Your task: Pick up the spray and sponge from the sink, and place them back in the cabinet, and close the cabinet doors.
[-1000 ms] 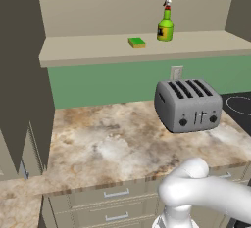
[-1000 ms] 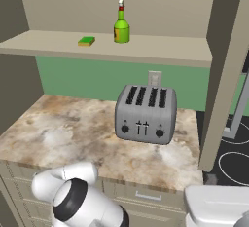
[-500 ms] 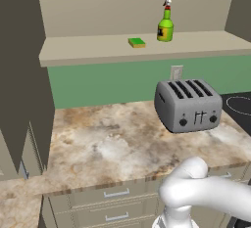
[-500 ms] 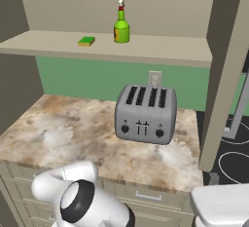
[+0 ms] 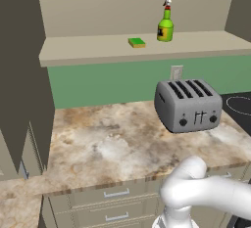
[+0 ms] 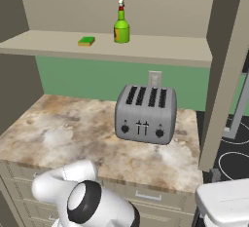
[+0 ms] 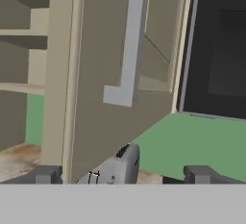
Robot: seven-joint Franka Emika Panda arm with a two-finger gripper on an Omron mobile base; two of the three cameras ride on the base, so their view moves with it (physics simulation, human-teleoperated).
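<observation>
The lime-green spray (image 5: 165, 25) (image 6: 121, 26) stands upright on the shelf of the open cabinet (image 5: 98, 46). The sponge (image 5: 137, 42) (image 6: 86, 41) lies flat just left of it. The sink is out of view. In the hand view my gripper (image 7: 126, 175) is open, with nothing between its fingertips (image 7: 48, 174). It faces the right cabinet door (image 7: 101, 83) edge-on, close below its silver bar handle (image 7: 129, 45). That door (image 6: 226, 75) stands swung out past the toaster. The left door (image 5: 22, 75) also hangs open.
A silver toaster (image 5: 188, 104) (image 6: 145, 114) sits on the marbled counter (image 5: 98, 144) under the shelf. Drawers (image 5: 117, 193) run below the counter edge. A black stovetop (image 5: 240, 105) lies to the right. A dark panel (image 7: 216, 50) shows right of the door in the hand view.
The arm's lower links have shifted slightly at the bottom of the base views. The spray, sponge and doors have not moved.
</observation>
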